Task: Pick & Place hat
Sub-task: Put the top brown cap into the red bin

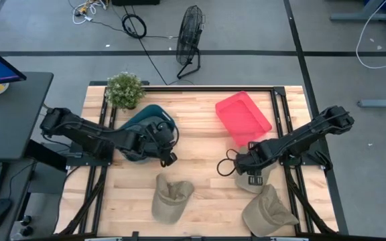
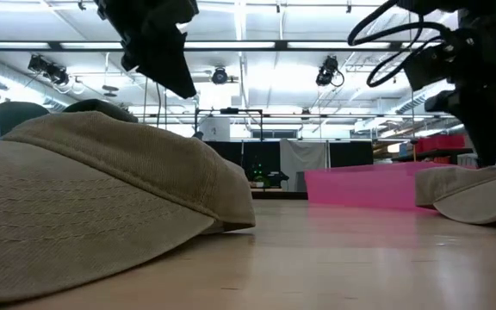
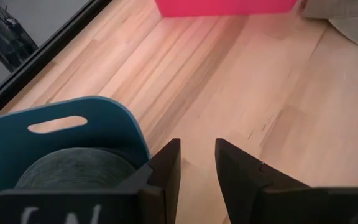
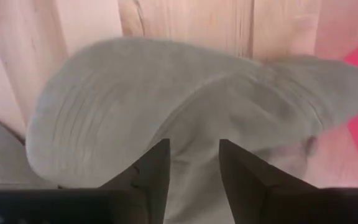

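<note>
Three khaki hats lie on the wooden table: one [image 1: 253,179] under my right gripper [image 1: 245,166], one [image 1: 171,196] near the front middle, and one [image 1: 267,211] at the front right. My right gripper [image 4: 194,155] is open and points down over the first hat's crown [image 4: 185,106], close to its brim. My left gripper [image 1: 168,148] is open and holds nothing. It hovers beside a teal bin [image 3: 98,118], and a grey-green hat [image 3: 73,171] lies inside that bin. A red bin [image 1: 243,117] stands at the far right. My right gripper comes at the khaki hat from above, with one finger [image 4: 157,165] on either side of the crown's middle. The hat lies flat on the table. I cannot tell whether the fingers touch the cloth.
A potted plant [image 1: 124,89] stands at the far left corner. The teal bin [image 1: 149,120] sits just behind my left gripper. Bare wood [image 1: 203,150] shows between the two grippers. A black frame rail [image 1: 206,88] runs along the far edge.
</note>
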Action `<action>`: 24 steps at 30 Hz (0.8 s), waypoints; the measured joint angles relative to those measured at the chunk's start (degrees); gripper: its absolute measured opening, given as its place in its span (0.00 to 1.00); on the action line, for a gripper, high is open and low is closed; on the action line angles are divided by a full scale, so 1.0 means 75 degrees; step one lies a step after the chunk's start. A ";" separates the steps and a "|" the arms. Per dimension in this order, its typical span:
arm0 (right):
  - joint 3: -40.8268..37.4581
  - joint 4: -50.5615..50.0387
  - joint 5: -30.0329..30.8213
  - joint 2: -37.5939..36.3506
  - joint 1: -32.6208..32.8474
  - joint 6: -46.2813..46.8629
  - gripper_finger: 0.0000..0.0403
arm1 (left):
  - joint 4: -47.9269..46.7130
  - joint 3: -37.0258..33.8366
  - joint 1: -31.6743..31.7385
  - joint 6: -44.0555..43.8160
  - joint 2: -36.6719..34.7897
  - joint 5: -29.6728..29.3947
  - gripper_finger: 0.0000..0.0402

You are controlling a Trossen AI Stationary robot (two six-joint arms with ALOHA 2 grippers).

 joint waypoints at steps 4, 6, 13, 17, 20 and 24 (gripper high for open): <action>-0.0302 0.0769 -0.0076 0.0000 -0.0173 -0.0033 0.40 | -0.0004 0.0000 0.0024 0.0000 -0.0004 0.0000 0.26; -0.0479 0.1051 0.0019 0.0000 -0.0250 -0.0015 0.43 | -0.0007 0.0000 0.0024 0.0000 -0.0006 0.0003 0.26; -0.1212 0.1646 0.0309 -0.0032 -0.0310 -0.0165 0.48 | -0.0007 0.0000 0.0021 0.0042 -0.0006 0.0003 0.26; -0.1398 0.2217 -0.0014 -0.0029 -0.0312 -0.0563 0.38 | -0.0009 0.0000 0.0024 0.0050 -0.0006 0.0003 0.26; -0.1357 0.2368 -0.0122 -0.0015 -0.0308 -0.0848 0.21 | -0.0010 0.0000 0.0021 0.0102 -0.0006 0.0003 0.26; -0.1176 0.2310 -0.0399 -0.0002 -0.0305 -0.1351 0.03 | -0.0010 0.0000 0.0021 0.0105 -0.0006 0.0003 0.26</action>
